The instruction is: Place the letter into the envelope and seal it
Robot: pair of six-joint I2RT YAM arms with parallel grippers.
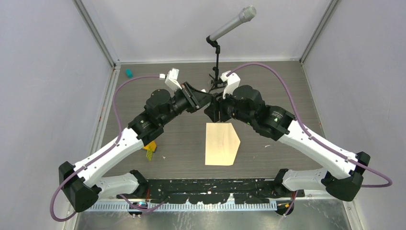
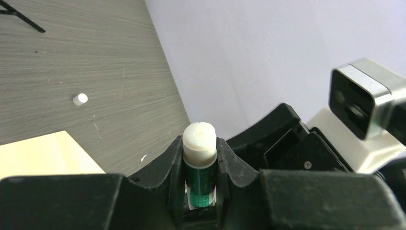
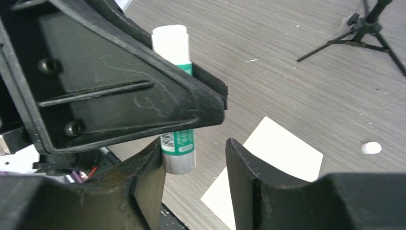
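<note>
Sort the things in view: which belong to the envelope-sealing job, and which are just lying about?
For the job: envelope; glue stick; small white cap, likely the glue's.
Lying about: microphone on its stand; small teal object; yellow-orange item.

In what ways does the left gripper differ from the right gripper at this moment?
The left gripper is shut on a glue stick; the right gripper is open and holds nothing. The left gripper clamps the stick's middle, while the right gripper's fingers stand either side of its lower end. Both are black and meet beyond the envelope.
</note>
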